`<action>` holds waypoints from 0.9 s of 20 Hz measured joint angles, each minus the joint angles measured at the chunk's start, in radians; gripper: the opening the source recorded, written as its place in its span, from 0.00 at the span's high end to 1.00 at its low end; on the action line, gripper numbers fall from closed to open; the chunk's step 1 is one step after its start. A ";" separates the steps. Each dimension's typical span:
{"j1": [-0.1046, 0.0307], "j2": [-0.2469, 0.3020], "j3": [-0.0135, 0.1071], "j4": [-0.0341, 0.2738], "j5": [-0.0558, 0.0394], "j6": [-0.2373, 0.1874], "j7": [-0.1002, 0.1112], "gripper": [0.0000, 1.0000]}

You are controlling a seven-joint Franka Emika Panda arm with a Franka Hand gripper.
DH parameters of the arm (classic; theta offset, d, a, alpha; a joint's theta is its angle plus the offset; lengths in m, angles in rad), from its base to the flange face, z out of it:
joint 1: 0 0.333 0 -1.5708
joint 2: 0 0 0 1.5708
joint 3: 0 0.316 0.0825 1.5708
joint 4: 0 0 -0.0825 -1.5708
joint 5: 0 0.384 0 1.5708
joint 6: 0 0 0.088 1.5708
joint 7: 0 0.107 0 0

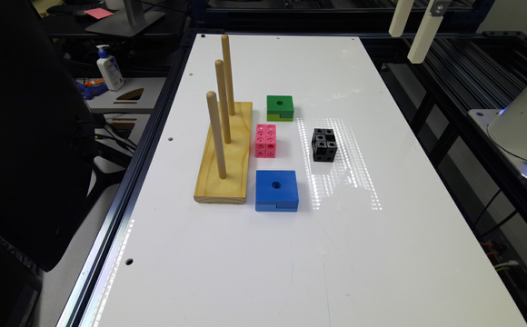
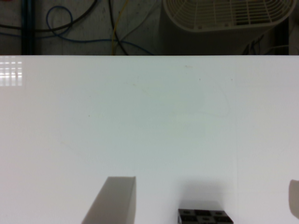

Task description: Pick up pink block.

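The pink block (image 1: pixel 265 141), a small cluster of joined cubes with round holes, lies on the white table (image 1: pixel 254 254) beside the wooden peg base. My gripper (image 1: pixel 406 47) hangs high over the table's far edge on the exterior view's right, well away from the pink block. In the wrist view my gripper (image 2: pixel 208 186) is open, its two pale fingers (image 2: pixel 114 200) wide apart with nothing between them. The black cube cluster (image 2: pixel 204 216) shows at that view's edge, below the gripper.
A wooden base with three upright pegs (image 1: pixel 225 154) stands to the exterior view's left of the pink block. A green block (image 1: pixel 280 107) lies behind it, a blue square block (image 1: pixel 276 190) in front, and the black cube cluster (image 1: pixel 324 144) to its right. The robot base (image 1: pixel 524 122) sits at the right edge.
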 joint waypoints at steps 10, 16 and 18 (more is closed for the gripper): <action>0.000 -0.001 0.000 0.000 0.0000 0.002 0.000 0.00; 0.000 0.000 0.000 0.004 0.0000 0.014 0.000 0.00; 0.000 0.002 0.000 0.005 0.0000 0.023 0.000 0.00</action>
